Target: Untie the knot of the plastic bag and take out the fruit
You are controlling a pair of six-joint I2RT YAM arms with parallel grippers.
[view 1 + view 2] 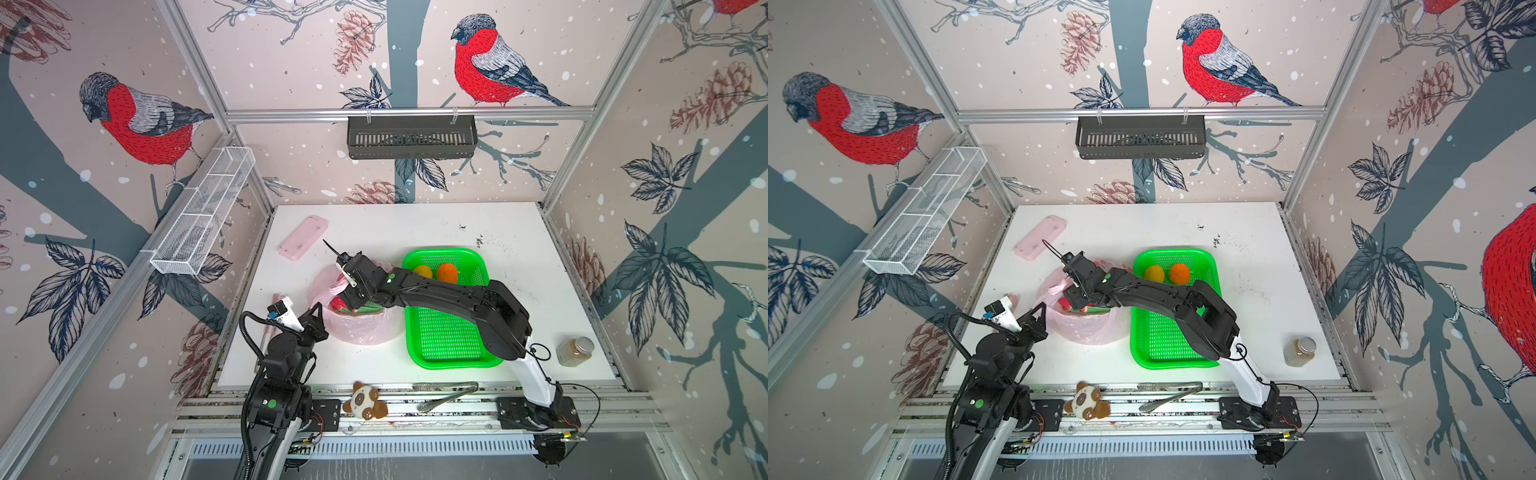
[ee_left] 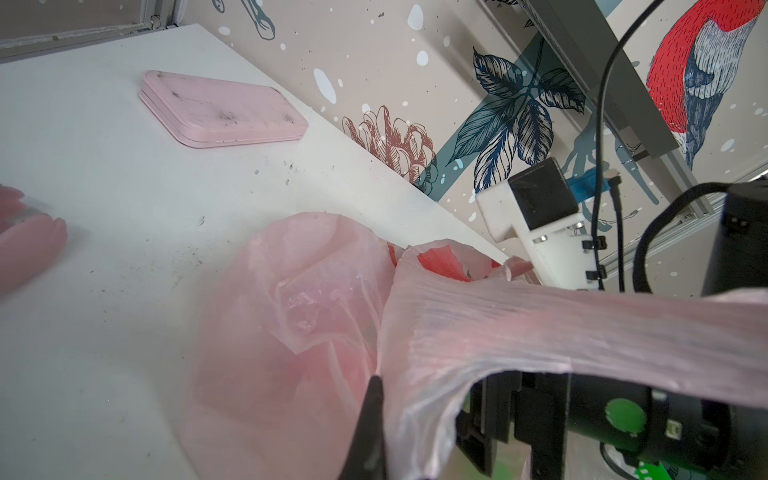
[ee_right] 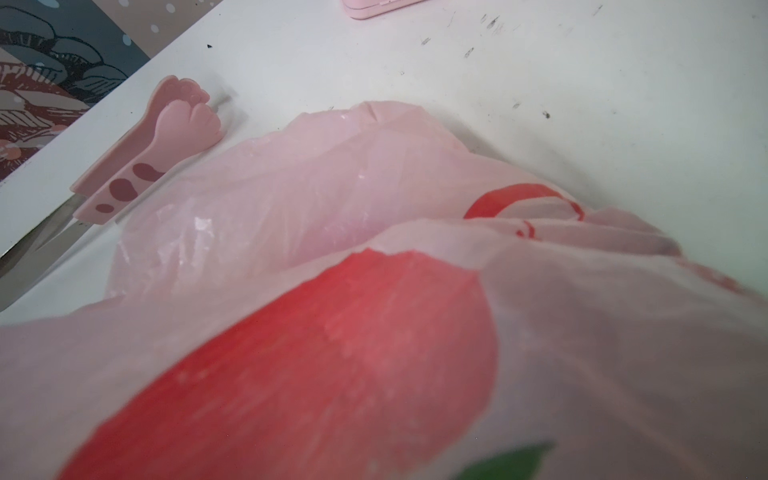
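Note:
The pale-pink plastic bag (image 1: 361,332) (image 1: 1088,328) lies open on the white table, left of the green basket (image 1: 449,340). My left gripper (image 1: 319,309) is shut on the bag's near-left rim; the film stretches taut past its black finger (image 2: 371,419). From the right, my right gripper (image 1: 347,301) reaches down into the bag's mouth, and its jaws are hidden by the bag. Red and green print shows on the bag's film. A yellow ball (image 1: 422,272) and an orange ball (image 1: 447,272) rest in the basket. The knot is out of view.
A flat pink case (image 1: 302,237) lies at the back left. Pink paw-shaped tongs (image 3: 166,137) lie beside the bag. A jar (image 1: 575,351) stands at the right. A plush toy (image 1: 365,401) and metal tongs (image 1: 446,395) rest on the front rail. My right arm spans the basket.

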